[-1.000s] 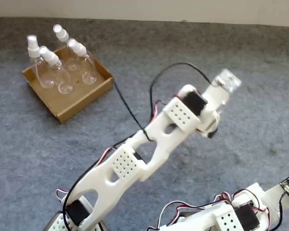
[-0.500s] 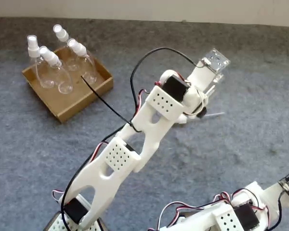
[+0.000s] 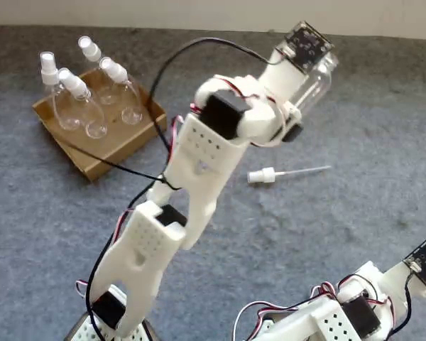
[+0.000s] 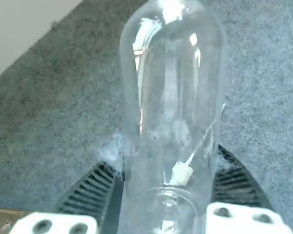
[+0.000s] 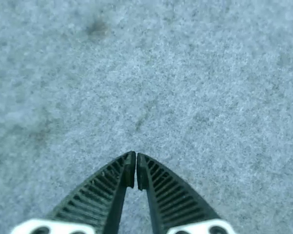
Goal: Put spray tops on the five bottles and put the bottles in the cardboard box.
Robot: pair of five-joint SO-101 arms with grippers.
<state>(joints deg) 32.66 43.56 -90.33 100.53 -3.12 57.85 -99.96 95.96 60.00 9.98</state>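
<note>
Above the grey carpeted desk (image 3: 355,227), a clear plastic bottle (image 4: 171,87) is clamped in the left claw (image 4: 167,163).
A white spray top (image 3: 264,175) is laid on the desk, four topped bottles (image 3: 82,110) in the brown cardboard box (image 3: 122,153); the right claw (image 5: 136,170) is closed, empty.

Held the left arm (image 3: 192,163) stretched high and far out over the table, left gripper (image 4: 166,168) clamped around a clear bottle (image 4: 171,87). Held the right arm (image 3: 341,320) folded low at the near edge, right gripper (image 5: 136,170) aimed downward, jaws closed tip to tip.
</note>
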